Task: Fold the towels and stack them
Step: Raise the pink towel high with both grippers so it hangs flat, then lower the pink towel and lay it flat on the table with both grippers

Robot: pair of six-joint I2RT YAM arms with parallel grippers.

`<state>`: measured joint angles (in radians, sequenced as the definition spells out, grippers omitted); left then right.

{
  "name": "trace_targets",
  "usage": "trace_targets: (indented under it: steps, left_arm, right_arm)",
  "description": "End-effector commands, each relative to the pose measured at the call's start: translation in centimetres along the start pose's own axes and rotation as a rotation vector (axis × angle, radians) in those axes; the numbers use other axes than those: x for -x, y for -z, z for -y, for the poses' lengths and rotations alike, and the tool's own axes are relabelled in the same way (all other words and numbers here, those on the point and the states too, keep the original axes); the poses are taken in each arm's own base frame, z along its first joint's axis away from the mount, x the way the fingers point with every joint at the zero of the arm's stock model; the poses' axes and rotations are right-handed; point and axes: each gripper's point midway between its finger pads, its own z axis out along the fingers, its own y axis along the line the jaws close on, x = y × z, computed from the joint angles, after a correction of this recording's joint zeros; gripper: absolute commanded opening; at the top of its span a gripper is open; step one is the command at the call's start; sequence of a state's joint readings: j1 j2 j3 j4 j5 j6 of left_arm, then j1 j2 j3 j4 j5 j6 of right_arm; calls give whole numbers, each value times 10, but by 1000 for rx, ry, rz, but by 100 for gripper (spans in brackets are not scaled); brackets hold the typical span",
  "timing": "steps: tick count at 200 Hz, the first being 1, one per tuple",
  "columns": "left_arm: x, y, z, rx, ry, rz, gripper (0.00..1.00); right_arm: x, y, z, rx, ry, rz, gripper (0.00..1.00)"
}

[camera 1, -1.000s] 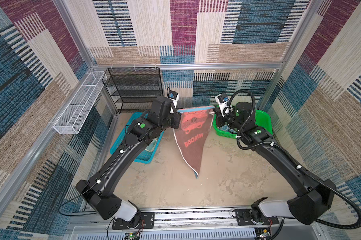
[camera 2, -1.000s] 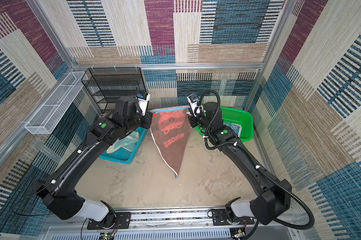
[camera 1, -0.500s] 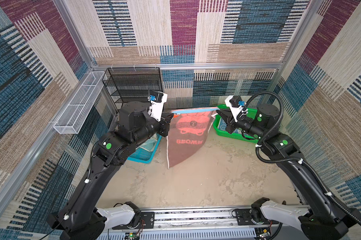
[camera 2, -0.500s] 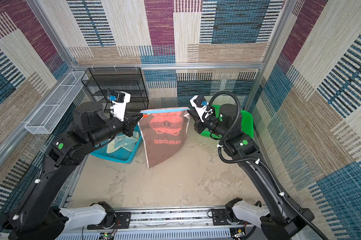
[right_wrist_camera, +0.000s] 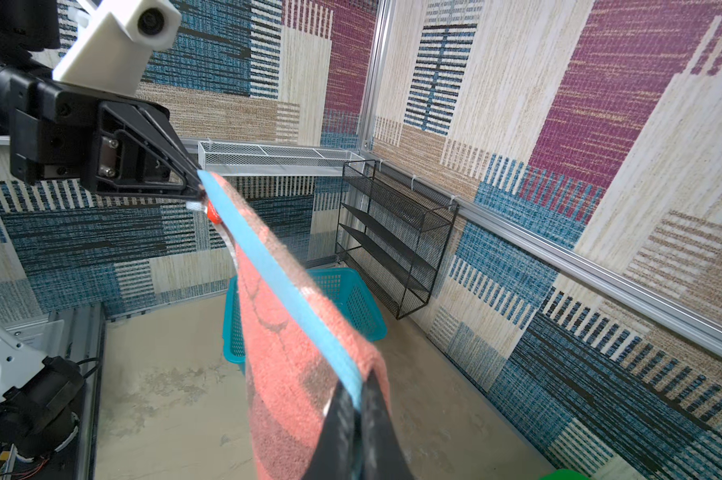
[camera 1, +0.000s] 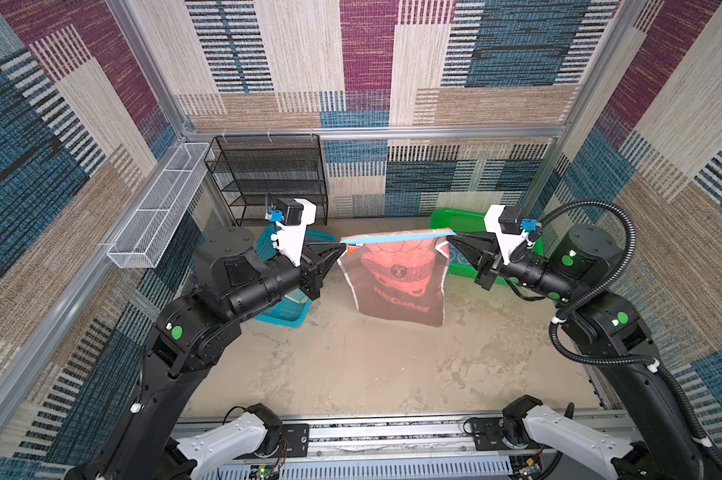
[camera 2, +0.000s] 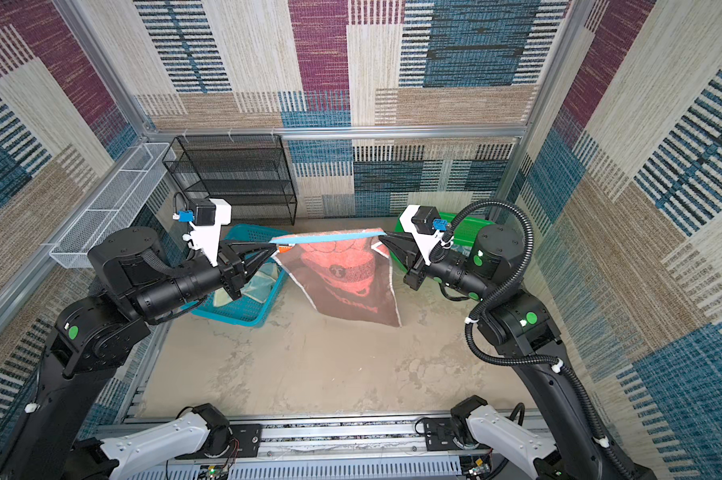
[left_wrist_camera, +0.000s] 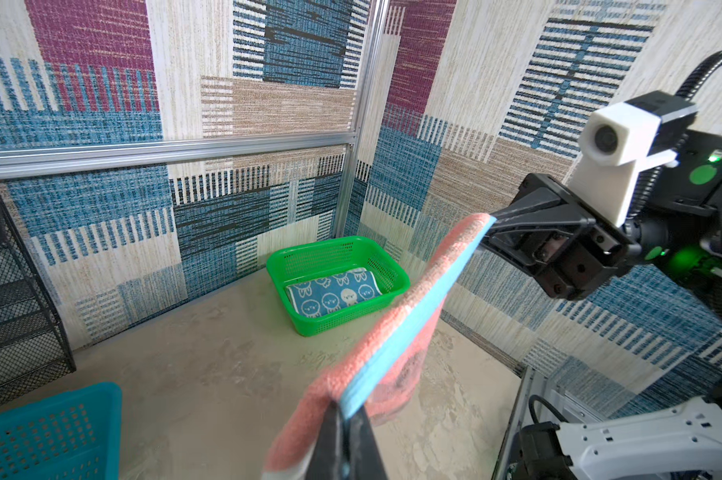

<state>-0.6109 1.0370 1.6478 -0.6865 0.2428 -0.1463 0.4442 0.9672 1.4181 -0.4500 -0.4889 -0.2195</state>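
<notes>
The coral towel (camera 1: 396,278) is held in the air above the back of the counter (camera 1: 372,365), stretched by its blue-bound top edge between the two arms. Its lower hem hangs close to the counter, and whether it touches cannot be told. The left end effector (camera 1: 344,249) is clamped on one top corner and the right end effector (camera 1: 449,237) on the other, as is shown in both wrist views.

The cloth is judged light, soft and limp. The top edge is pulled taut, and no shape would be kept once it is released. The corners and the bound edge are judged the best places to be gripped, since the terry face would bunch.

A rabbit-print towel (left_wrist_camera: 330,293) is seen folded in the green basket (left_wrist_camera: 342,322) behind the right arm. The blue basket (camera 2: 234,313) sits beside the left arm, and a black wire rack (camera 1: 268,183) stands at the back wall. Only the two baskets flanking the hanging cloth could be brushed during lowering.
</notes>
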Motion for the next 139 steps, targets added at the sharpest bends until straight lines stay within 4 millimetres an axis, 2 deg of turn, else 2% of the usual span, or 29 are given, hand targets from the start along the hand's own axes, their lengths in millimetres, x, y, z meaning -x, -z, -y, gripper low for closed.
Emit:
trace_targets:
  steps: [1, 41, 63, 107, 139]
  left_arm:
    - [7, 11, -25, 152, 45, 50, 0]
    - [3, 8, -30, 175, 43, 47, 0]
    - [-3, 0, -40, 217, 34, 32, 0]
    - [-11, -23, -77, 385, -23, -3, 0]
    - [-20, -51, -103, 485, -82, -41, 0]
  right_arm:
    - [0, 9, 29, -182, -26, -15, 0]
    - [-6, 8, 33, -202, -23, -30, 0]
    - [-18, 3, 49, -275, -25, -58, 0]
    - [-46, -19, 77, -375, -24, -119, 0]
    - [-74, -43, 104, -453, -19, -185, 0]
